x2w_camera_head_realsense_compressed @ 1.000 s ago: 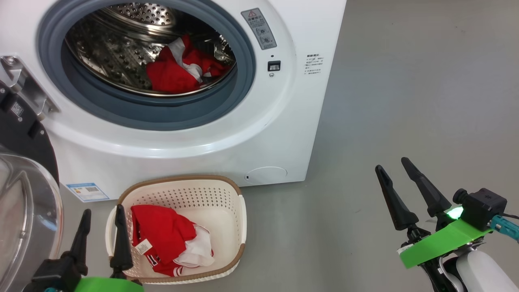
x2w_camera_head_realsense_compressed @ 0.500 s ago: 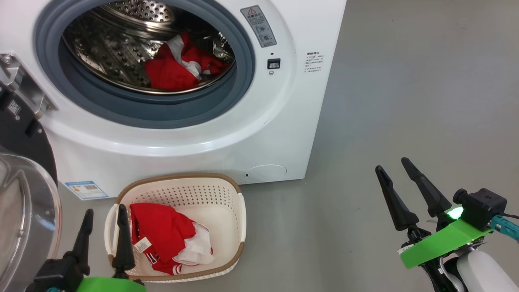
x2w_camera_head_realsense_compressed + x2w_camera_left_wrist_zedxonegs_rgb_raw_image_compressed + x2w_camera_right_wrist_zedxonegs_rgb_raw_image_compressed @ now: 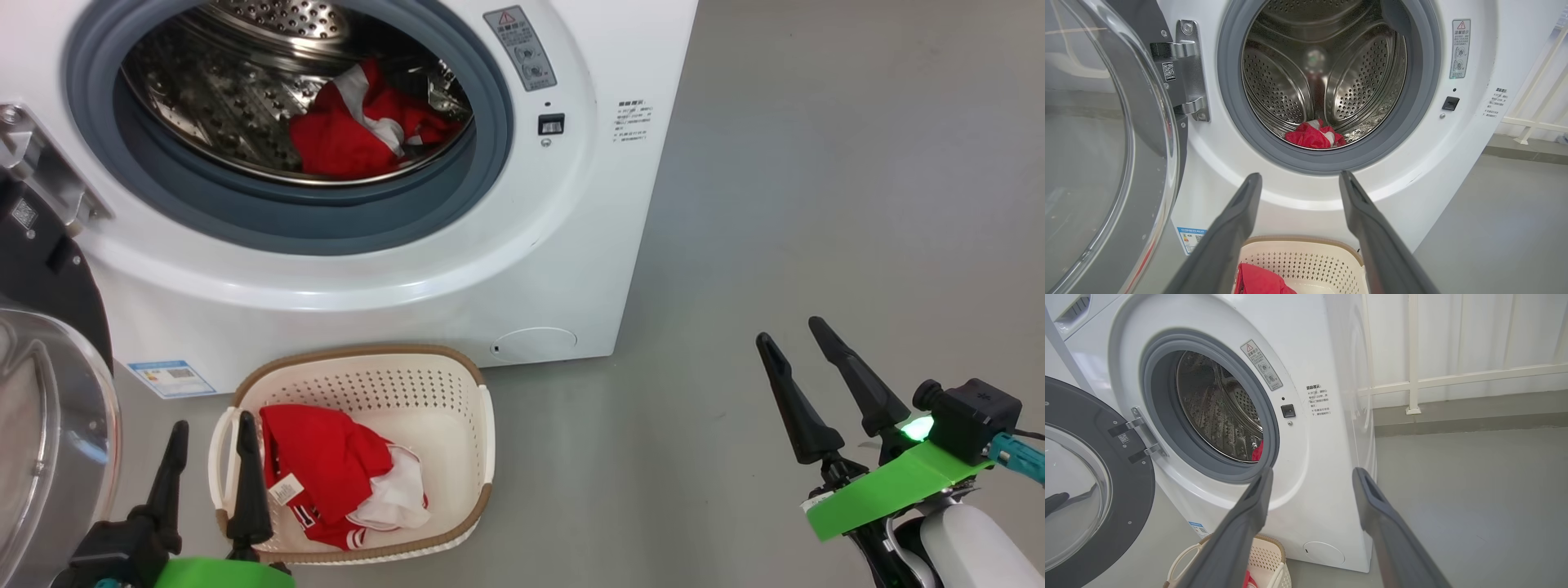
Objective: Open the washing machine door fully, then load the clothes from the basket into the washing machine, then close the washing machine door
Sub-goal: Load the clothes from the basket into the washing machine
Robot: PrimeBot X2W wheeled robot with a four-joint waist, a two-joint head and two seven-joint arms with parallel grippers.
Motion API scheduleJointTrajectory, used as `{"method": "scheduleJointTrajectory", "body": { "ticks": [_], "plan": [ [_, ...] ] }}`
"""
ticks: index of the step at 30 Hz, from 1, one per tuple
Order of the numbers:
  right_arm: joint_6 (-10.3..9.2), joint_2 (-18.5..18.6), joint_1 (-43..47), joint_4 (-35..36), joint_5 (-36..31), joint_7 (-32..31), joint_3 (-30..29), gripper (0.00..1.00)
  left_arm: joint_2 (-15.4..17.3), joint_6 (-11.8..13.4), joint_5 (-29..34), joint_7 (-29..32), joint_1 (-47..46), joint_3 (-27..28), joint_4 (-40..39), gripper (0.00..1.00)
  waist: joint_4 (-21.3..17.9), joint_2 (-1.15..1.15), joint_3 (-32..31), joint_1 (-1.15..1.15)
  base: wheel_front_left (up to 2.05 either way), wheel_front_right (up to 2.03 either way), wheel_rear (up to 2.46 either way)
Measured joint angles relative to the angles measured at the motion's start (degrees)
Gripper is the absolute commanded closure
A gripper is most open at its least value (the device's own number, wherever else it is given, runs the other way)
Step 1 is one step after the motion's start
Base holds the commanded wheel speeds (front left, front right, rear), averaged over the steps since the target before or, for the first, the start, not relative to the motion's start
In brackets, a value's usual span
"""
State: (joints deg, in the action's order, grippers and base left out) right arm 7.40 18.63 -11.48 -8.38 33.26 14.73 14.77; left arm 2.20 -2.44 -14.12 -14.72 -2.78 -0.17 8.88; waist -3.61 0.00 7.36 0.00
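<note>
The white washing machine (image 3: 539, 261) stands with its washing machine door (image 3: 41, 408) swung wide open to the left. One red and white garment (image 3: 359, 131) lies in the steel drum, also seen in the left wrist view (image 3: 1314, 136). More red clothes (image 3: 326, 469) lie in the cream basket (image 3: 359, 353) on the floor before the machine. My left gripper (image 3: 211, 425) is open and empty, its fingertips at the basket's left rim. Far to the right over bare floor, my right gripper (image 3: 789, 331) is open and empty too.
Grey floor (image 3: 816, 163) stretches to the right of the machine. The open door's glass bowl (image 3: 1094, 163) sits close on the left of my left arm. A white railing (image 3: 1412, 355) runs along the wall behind the machine.
The whole head picture has slid slightly upward, so the camera moved. Both grippers stay open where they were, and the clothes have not moved.
</note>
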Motion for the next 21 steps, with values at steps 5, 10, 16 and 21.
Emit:
{"method": "scheduleJointTrajectory", "body": {
  "ticks": [5,10,16,21],
  "plan": [
    [0.00,0.02,-0.03,0.12,0.00,0.00,-0.10,0.00,0.00,0.00,0.00,0.00,-0.03,-0.03,-0.14,0.00,0.01,0.00,0.73,0.00,0.00,0.00,0.00],
    [0.00,0.02,-0.09,0.41,0.00,0.00,-0.29,0.00,-0.01,0.00,0.00,0.00,-0.49,-0.18,-0.20,0.00,-0.02,0.00,1.95,0.00,0.00,0.00,0.00],
    [0.00,0.02,-0.42,0.98,0.00,0.00,-0.58,0.00,-0.02,0.00,0.00,0.00,-2.13,-0.68,-0.27,0.00,-0.11,0.00,4.09,0.00,0.00,0.00,0.00],
    [0.00,0.00,-2.05,1.41,0.00,0.00,-0.70,0.00,-0.03,0.00,0.02,0.00,-4.48,-1.03,0.20,0.00,-0.22,0.00,6.53,0.00,0.00,0.00,0.00]
  ]
}}
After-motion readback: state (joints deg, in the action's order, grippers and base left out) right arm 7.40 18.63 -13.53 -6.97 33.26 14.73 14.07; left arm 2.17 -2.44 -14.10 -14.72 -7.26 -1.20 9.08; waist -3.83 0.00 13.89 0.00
